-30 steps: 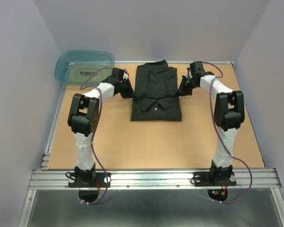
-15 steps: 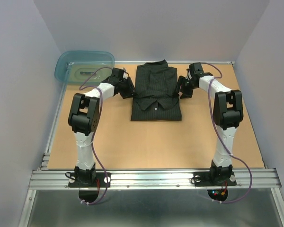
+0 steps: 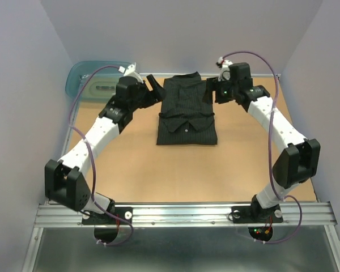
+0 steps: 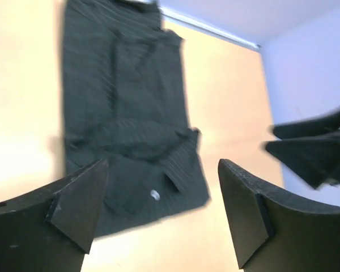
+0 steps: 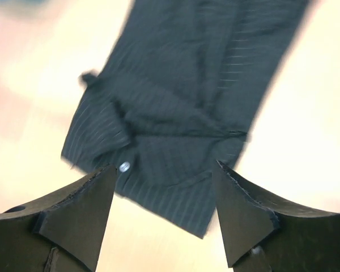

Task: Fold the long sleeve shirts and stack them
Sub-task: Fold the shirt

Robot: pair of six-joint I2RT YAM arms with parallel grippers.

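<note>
Left gripper [image 3: 154, 86]: fingers spread wide with nothing between them. It hangs just off the far left corner of the shirt [image 3: 187, 113]. From its wrist camera [image 4: 162, 164] the shirt [image 4: 124, 113] lies below and ahead, clear of both fingers.

Right gripper [image 3: 211, 92]: fingers also apart and empty, just off the shirt's far right corner. Its wrist camera [image 5: 164, 167] looks down on the shirt [image 5: 204, 85], blurred.

Shirt: black with thin pinstripes, folded into a narrow rectangle. It lies flat between the two grippers.

Button [image 3: 186, 130]: small and pale, near the shirt's near end.

Table [image 3: 158, 170]: tan surface under the shirt.

Tub [image 3: 79, 76]: translucent teal, well left of the shirt's far end, beyond the left gripper.
</note>
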